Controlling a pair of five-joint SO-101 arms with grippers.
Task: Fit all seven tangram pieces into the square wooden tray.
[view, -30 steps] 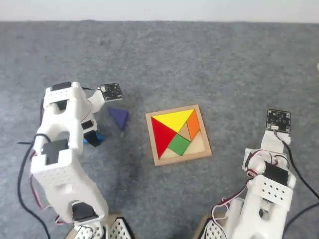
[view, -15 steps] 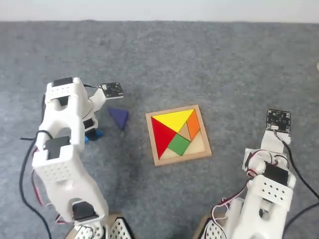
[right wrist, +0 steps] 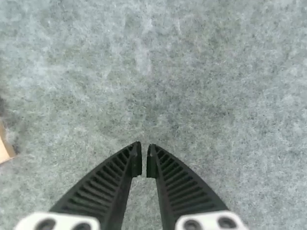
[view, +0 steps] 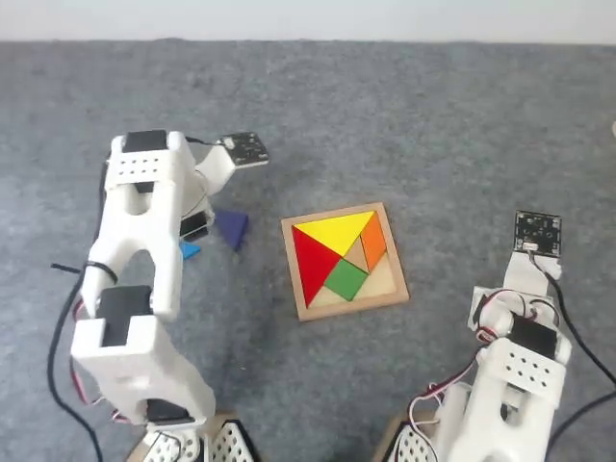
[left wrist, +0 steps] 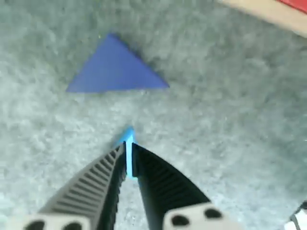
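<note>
Your left hand (left wrist: 127,149) is shut and empty, above a light-blue piece (left wrist: 127,135) lying on the carpet. Right hand (right wrist: 143,160) pressed together, empty.

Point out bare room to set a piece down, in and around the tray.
Inside the tray, bare wood shows along the near edge and near-right corner, beside the green square. Open carpet lies between tray and right arm. Crowded: left of the tray, where the blue triangle lies and the left gripper hovers over a light-blue piece.
</note>
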